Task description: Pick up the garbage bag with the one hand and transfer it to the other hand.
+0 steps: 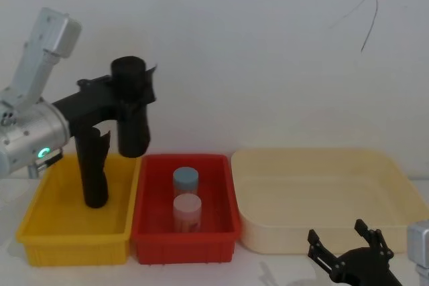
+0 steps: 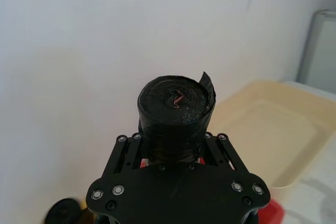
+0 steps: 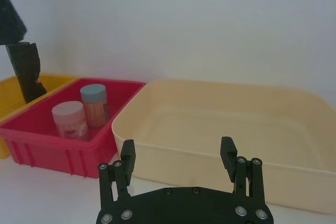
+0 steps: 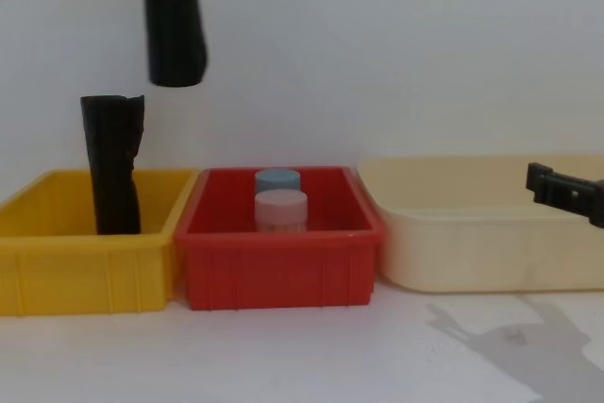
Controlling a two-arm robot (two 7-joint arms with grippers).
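The left claw (image 1: 125, 96) is up high on the left side. It grips the garbage bag (image 1: 133, 132) tight, near the bag's top. The garbage bag is a black roll. It stands straight up in the air and its bottom end hangs free. It is above the spot where the yellow bin (image 1: 74, 238) and the red bin (image 1: 184, 247) meet, and it touches neither bin. A small green light (image 1: 43, 153) glows on the silver wrist behind the left claw. In the left wrist view, the round top of the roll pokes up between the two fingers. A little flap of plastic sticks out on one side.

Another black roll (image 1: 94, 172) stands in the yellow bin. Its top is ragged.

Two jars sit in the red bin. The jar with the blue lid (image 1: 186, 180) is at the back. The jar with the pink lid (image 1: 187, 209) is just in front of it, closer to the robot.

A big cream tray (image 1: 281, 239) sits just beside the red bin, on the right. All three stand in a row on the white tabletop (image 4: 283, 356).

The right claw (image 1: 337, 232) is low down on the right, close to the robot and in front of the cream tray. Its two fingers are spread wide and it holds nothing. It is well apart from the garbage bag.
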